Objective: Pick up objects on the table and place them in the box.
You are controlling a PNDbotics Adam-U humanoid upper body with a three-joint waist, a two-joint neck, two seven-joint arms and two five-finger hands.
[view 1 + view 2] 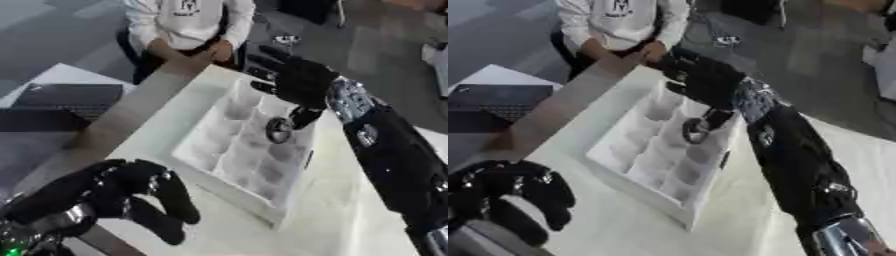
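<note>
Left eye view: my right hand [300, 82], black with silver at the wrist, reaches in from the right and hangs over the far half of the white box with rows of small compartments [203, 161], which lies askew on the pale tabletop [337, 210]. From the tip of one lowered digit hangs a small dark ring-shaped object with a pale centre [279, 129], round like a little wheel or tape roll, dark rim, lighter hub; I cannot make out its material. It hangs below my palm, over the compartments near the box's right wall, and I cannot tell whether it touches the dividers. The other fingers spread straight toward the far edge. My left hand [131, 192] sits at the lower left beside the box's near corner, fingers curled downward and holding nothing. Right eye view: the same ring [696, 130] shows tilted, hanging from my right hand [706, 80], over the middle rows of the box [614, 162]. My left hand [522, 200] shows at the lower left corner, curled, apart from the box.
</note>
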